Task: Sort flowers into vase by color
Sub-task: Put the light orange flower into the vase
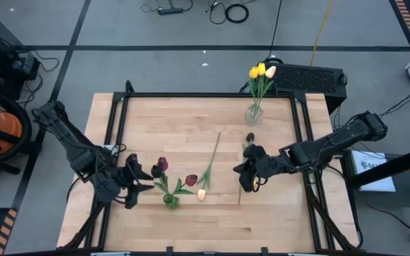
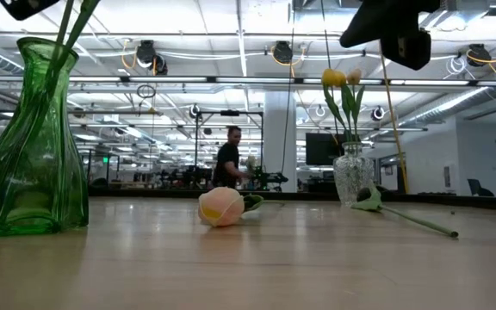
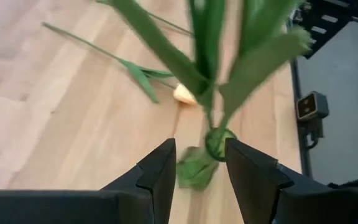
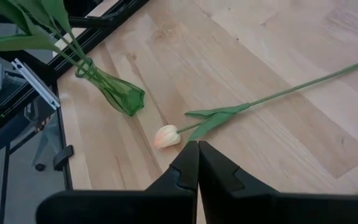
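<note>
While the right tool (image 4: 197, 152) hovers pressed together, a cream-peach tulip (image 4: 166, 136) lies just beside its tips.

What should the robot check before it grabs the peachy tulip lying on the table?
1. Cream-peach tulip lies flat on the wood with nothing on top of it: ok.
2. Right pincer is open, ready to grab: not ok, it is shut.
3. Left pincer is open: ok; it is beside the green glass vase.
4. Green glass vase stands upright: ok.
5. Clear glass vase with the yellow tulips stands upright: ok.
6. Room left in the clear glass vase: cannot tell.
</note>
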